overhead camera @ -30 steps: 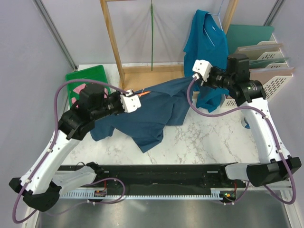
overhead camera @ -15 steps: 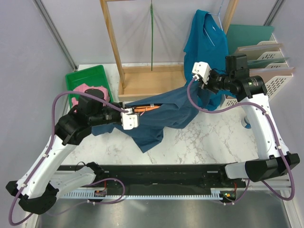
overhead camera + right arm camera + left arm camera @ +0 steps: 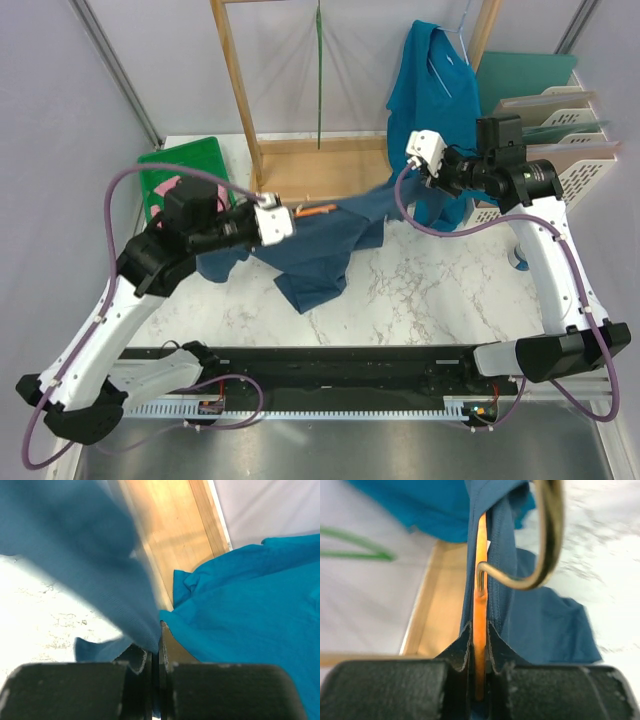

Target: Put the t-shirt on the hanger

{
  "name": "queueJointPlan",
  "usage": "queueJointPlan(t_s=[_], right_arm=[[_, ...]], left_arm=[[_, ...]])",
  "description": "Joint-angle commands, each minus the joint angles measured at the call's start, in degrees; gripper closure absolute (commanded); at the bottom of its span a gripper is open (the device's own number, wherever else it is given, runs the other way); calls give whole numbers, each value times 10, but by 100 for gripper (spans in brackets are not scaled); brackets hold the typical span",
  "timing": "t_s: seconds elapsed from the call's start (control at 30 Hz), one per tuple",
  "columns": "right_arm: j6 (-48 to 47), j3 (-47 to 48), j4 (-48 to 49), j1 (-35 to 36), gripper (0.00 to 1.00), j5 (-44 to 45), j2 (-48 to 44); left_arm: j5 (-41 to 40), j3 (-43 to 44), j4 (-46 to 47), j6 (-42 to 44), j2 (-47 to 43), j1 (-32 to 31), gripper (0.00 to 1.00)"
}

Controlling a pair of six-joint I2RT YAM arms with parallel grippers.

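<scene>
The left gripper is clamped on the hanger together with the t-shirt collar, just in front of the wooden rack. In the left wrist view the orange bar runs straight away from the pads, cloth on both sides, and the metal hook curves off to the right. A small white scrap, maybe a label, shows beside the bar, too small to read. The shirt stretches as a band along the rack's base board. The right gripper is pinched tight on its far corner, and the rest hangs to the table.
</scene>
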Motion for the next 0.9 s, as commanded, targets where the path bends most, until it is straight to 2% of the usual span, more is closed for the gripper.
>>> queueJointPlan(t_s=[0.0,0.03,0.13,0.17,0.2,0.23,0.27,0.3,0.37,0.43,0.47,0.5,0.53,0.63,0.73,0.83,0.87], right_arm=[[-6,9,-5,-4,100,5,-10],[-7,9,-5,-4,100,7,-9],[-11,9,-5,-4,100,14,-6],[-9,9,-6,-5,100,16,-5],[-8,9,-7,-4,100,17,-3],[-9,8,-8,-4,100,16,-5],[-9,4,-8,-4,100,15,-9],[-9,2,-10,-4,100,13,-11],[-10,-3,-12,-4,100,12,-17],[-10,-3,-12,-5,100,10,-15],[-10,-2,-12,-4,100,10,-15],[-10,2,-12,-4,100,10,-12],[-5,5,-12,-4,100,8,-7],[-1,16,-13,-4,98,3,-1],[0,11,-17,-4,94,2,2],[-5,2,-18,-4,85,6,-2],[-7,0,-16,-4,85,5,-3]], left_arm=[[80,-24,-90,146,-50,-86,98],[38,-30,-88,142,-52,-104,98],[28,6,-100,127,-31,-110,98],[15,26,-73,115,-19,-111,98],[-15,33,-42,51,-7,-108,98],[-104,42,-4,11,7,-93,98],[-133,79,13,-21,51,-75,98],[-141,107,4,-77,71,-24,98],[-69,150,-6,-129,85,19,98],[46,97,-54,-50,55,-22,98],[17,63,-73,1,39,-77,98],[-24,32,-95,71,11,-167,98],[-30,1,-113,97,6,-176,98],[13,13,-129,93,8,-176,98],[-29,62,-73,0,38,-162,98],[27,126,-36,-135,74,-55,98],[-15,137,-31,-155,84,-31,98]])
